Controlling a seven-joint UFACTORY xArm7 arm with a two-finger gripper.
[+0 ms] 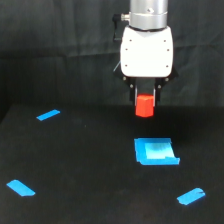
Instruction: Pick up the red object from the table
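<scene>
The red object (pixel 144 105) is a small red-orange block held between the dark fingers of my gripper (pixel 145 100), under the white gripper body. It hangs clear above the black table (pixel 80 165), a little beyond the flat blue tray-like piece (pixel 155 151). The gripper is shut on the block; the top of it shows between the fingers.
Short blue tape strips lie on the table at the exterior view's upper left (pixel 48 115), lower left (pixel 20 188) and lower right (pixel 191 196). A black cloth backdrop hangs behind the arm.
</scene>
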